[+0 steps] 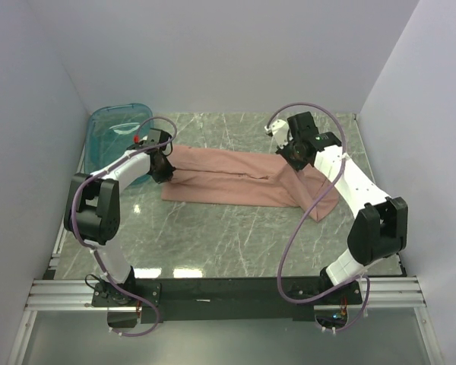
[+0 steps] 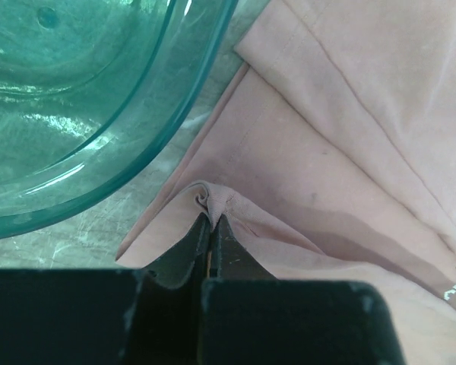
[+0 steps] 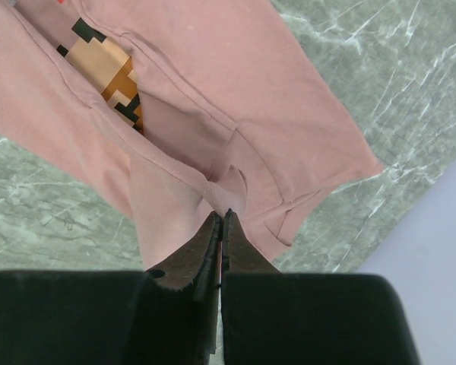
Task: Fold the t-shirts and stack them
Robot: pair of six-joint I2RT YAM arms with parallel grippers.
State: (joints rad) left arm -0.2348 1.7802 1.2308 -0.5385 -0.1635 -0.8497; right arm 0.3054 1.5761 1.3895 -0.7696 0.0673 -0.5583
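Note:
The dusty-pink t-shirt (image 1: 235,182) lies folded lengthwise across the middle of the marble table (image 1: 213,236). My left gripper (image 1: 163,169) is shut on a pinch of the shirt's left edge; the left wrist view shows the cloth (image 2: 304,152) bunched at the fingertips (image 2: 212,218). My right gripper (image 1: 291,156) is shut on a fold at the shirt's right end; the right wrist view shows pink cloth (image 3: 235,91) pinched at the tips (image 3: 223,215). The brown-orange pixel print (image 3: 106,76) peeks out between layers.
The teal see-through tub (image 1: 114,137) stands at the back left, close to my left gripper, and its rim (image 2: 167,114) shows in the left wrist view. Grey walls close in the table on the left, back and right.

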